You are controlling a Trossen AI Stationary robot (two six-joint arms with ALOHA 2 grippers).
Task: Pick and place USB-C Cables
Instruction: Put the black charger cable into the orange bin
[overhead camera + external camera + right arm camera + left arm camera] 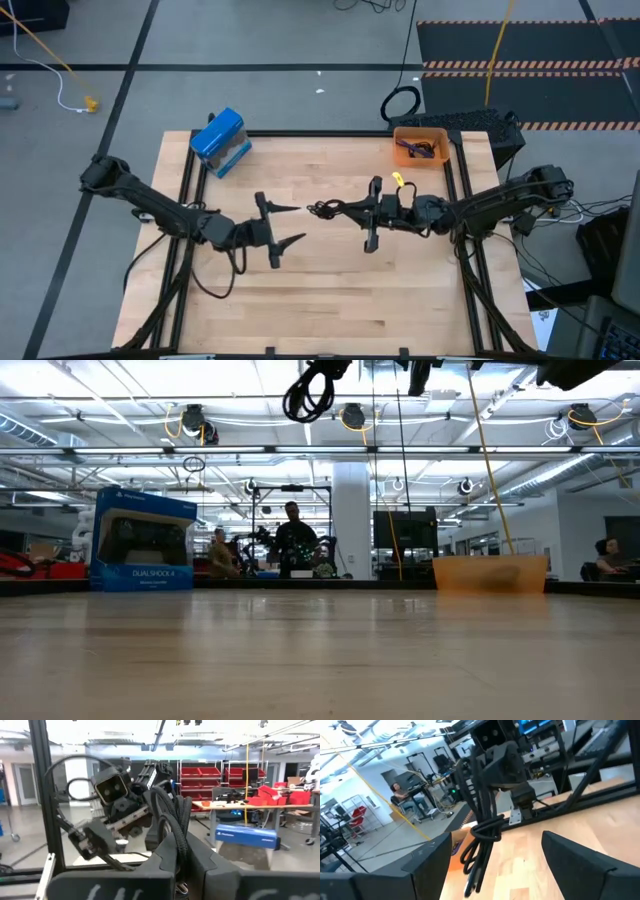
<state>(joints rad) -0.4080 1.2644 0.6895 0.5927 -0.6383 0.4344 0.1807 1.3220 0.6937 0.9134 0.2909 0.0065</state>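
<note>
I have the right gripper pinched on a black cable, a folded bundle that hangs off its tips, lifted clear of the worktop near the middle. The left gripper faces it just across the gap, fingers spread wide and holding nothing. The orange bin sits behind my right gripper toward the far corner, with a purple cable already inside. I'd judge the move now is to carry the bundle back over the bin, keep it high so the dangling loops clear the rim, and release only once centred.
</note>
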